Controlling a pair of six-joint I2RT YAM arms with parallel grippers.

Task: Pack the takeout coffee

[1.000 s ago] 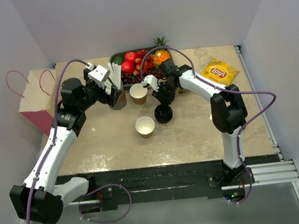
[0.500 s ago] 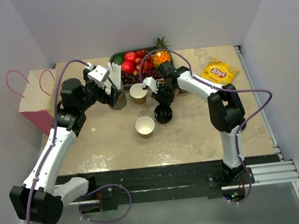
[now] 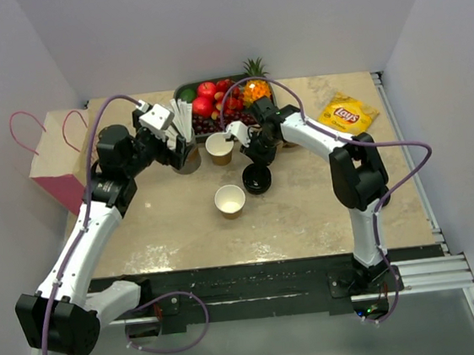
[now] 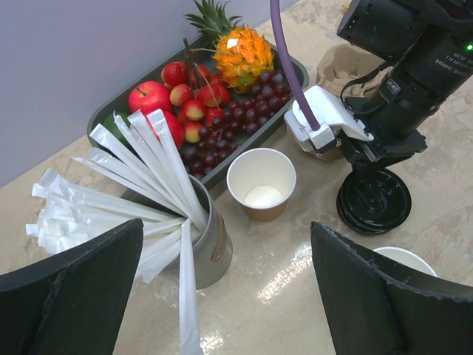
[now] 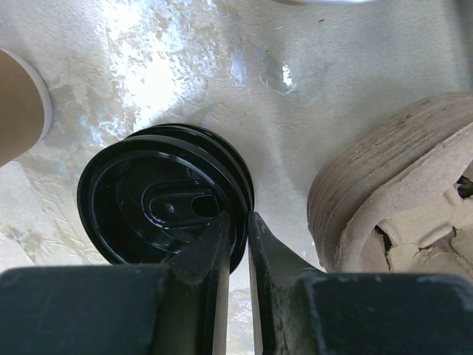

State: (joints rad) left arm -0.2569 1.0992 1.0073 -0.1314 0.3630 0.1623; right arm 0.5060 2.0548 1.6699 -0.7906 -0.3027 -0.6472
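The right arm's elbow has swung a little leftward over the last second. The stack of round black plastic lids [image 3: 256, 178] under it has slid a touch left and farther from me, so the grip seems to have hold of it. The right gripper [image 5: 238, 222] is pinched nearly closed on the far rim of the top lid, with the stack flat on the table. It sits just left of the ridged grey pulp cup carrier [image 5: 384, 192].

The left gripper [image 4: 227, 228] hasn't budged. Its jaws are spread wide with nothing in them, above the metal tin of white wrapped straws [image 4: 211, 248].

I can't find a finished takeout coffee in any view. There are only two lidless brown paper cups with white insides, one far [image 3: 219, 148] and one near [image 3: 230, 201], both to the left of the lids.

I'd judge that capping comes first and packing is a long way off. The tan-and-pink paper bag [image 3: 49, 167] waits well off to the left. The lower lids may also cling and come up with the top one.
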